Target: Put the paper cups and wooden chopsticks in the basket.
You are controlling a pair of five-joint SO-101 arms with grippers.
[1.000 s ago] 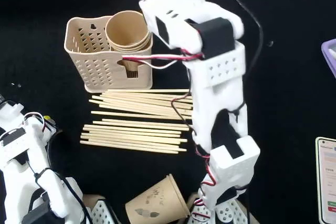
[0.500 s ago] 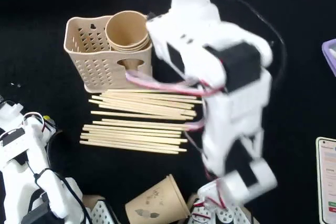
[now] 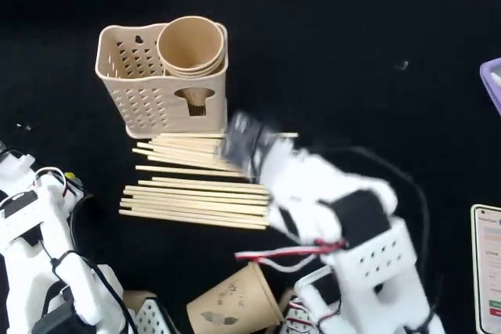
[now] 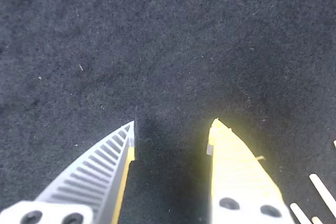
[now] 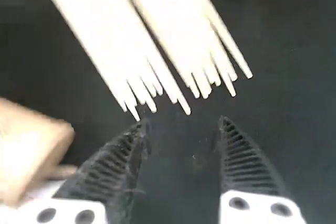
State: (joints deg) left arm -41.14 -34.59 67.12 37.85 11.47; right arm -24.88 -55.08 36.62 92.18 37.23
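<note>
A beige basket [image 3: 141,84] stands at the back left with a stack of paper cups [image 3: 190,43] in its right end. Two rows of wooden chopsticks [image 3: 196,197] lie on the black cloth in front of it. One more paper cup [image 3: 235,303] lies on its side near the front edge. My right gripper [image 3: 244,146] hangs low at the chopsticks' right ends; in its wrist view it [image 5: 182,124] is open and holds nothing, with the chopsticks' tips [image 5: 157,40] just ahead and the lying cup [image 5: 26,150] to one side. My left gripper [image 4: 173,123] is open over bare cloth.
The left arm [image 3: 35,240] rests at the front left corner. A purple object [image 3: 493,76] and a phone [image 3: 489,271] sit at the right edge. Chopstick ends [image 4: 320,190] show at the corner of the left wrist view.
The right arm has swung back from beside the basket and folded down toward the front, bringing its gripper low by the chopsticks' right ends. The left arm has kept still.
</note>
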